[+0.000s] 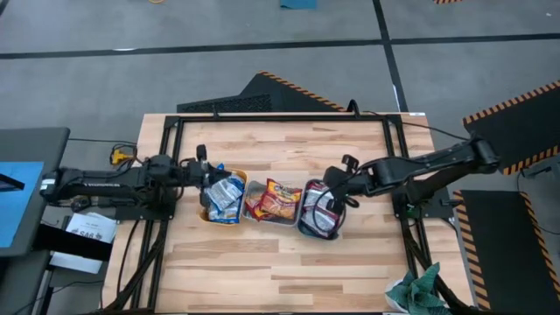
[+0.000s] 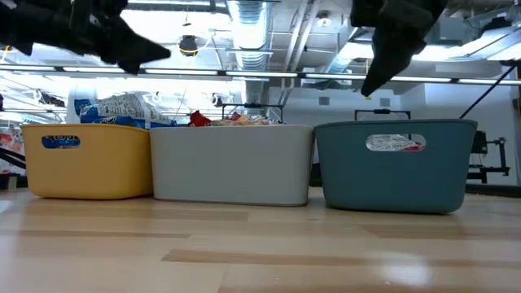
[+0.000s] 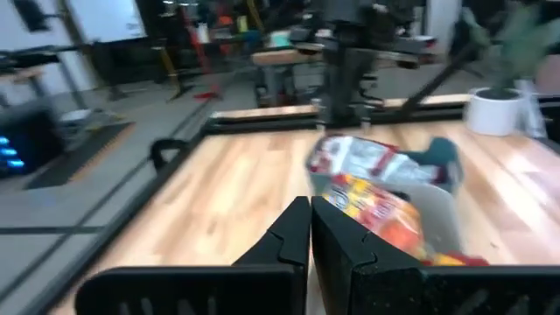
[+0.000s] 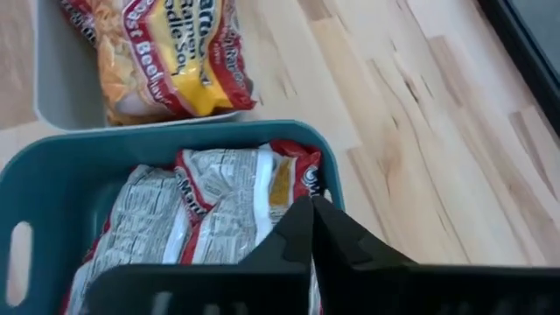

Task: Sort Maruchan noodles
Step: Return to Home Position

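Crinkly Maruchan noodles fill three smooth bins in a row on the plank surface (bare wood all round): blue packs in the yellow bin, red-orange in the white bin, white-and-red in the teal bin. Both closed, the left claw hangs over yellow, the right claw over teal

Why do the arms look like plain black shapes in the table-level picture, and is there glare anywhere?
Low view: bright ceiling lights sit behind the left arm and right arm, so both show as dark silhouettes; pale reflections streak the table. High view: even light, with no strong glare on the wood.
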Robot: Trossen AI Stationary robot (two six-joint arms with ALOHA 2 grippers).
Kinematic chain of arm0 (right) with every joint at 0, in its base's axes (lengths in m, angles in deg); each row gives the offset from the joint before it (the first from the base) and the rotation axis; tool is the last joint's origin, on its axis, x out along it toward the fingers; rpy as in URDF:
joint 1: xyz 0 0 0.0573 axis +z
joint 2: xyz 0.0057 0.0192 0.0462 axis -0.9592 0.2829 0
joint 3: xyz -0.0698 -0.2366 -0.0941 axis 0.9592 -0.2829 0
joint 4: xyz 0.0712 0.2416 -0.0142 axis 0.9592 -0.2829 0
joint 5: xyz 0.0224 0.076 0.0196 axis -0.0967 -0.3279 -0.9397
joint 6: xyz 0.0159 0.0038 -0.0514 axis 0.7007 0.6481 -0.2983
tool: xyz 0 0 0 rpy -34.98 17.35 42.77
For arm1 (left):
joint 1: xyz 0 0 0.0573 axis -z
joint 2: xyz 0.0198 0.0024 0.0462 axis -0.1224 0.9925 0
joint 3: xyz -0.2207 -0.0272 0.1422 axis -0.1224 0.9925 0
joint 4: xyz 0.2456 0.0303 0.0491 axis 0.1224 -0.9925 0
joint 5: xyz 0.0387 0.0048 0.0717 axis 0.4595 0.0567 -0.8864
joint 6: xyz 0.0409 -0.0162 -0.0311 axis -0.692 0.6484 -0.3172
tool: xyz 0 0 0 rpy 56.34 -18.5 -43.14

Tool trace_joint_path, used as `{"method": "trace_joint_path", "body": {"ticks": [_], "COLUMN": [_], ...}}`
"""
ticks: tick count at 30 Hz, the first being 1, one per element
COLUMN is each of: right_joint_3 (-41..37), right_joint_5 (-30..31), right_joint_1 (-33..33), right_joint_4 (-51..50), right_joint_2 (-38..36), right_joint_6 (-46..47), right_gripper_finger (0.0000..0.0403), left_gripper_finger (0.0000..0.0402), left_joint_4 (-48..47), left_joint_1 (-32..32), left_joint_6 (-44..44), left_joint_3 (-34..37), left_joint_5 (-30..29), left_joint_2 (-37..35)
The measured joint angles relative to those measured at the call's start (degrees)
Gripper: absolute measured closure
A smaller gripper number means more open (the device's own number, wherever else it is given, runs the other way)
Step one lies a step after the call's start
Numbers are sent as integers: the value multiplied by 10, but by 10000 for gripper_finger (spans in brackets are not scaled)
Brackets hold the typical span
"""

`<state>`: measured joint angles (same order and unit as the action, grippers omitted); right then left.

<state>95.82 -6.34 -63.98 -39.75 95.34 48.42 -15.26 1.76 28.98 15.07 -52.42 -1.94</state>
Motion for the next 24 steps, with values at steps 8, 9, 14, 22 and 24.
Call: {"method": "trace_joint_path", "body": {"ticks": [8, 9, 14, 22, 24], "right_joint_3": [-45, -49, -57, -57, -57], "right_joint_5": [4, 4, 3, 0, -5], "right_joint_1": [-18, -19, -19, -19, -17], "right_joint_4": [67, 71, 78, 86, 86], "right_joint_2": [-14, -14, -14, -14, -14], "right_joint_6": [-11, -12, -15, -23, -33], "right_gripper_finger": [373, 374, 390, 381, 382], "left_gripper_finger": [402, 401, 402, 401, 401], "left_joint_4": [54, 55, 32, -34, -43], "left_joint_1": [-4, -4, -3, 26, 34], "left_joint_6": [20, 20, 38, 58, 53], "left_joint_3": [88, 91, 118, 143, 143], "left_joint_5": [24, 25, 75, 71, 70], "left_joint_2": [-77, -88, -148, -246, -267]}}
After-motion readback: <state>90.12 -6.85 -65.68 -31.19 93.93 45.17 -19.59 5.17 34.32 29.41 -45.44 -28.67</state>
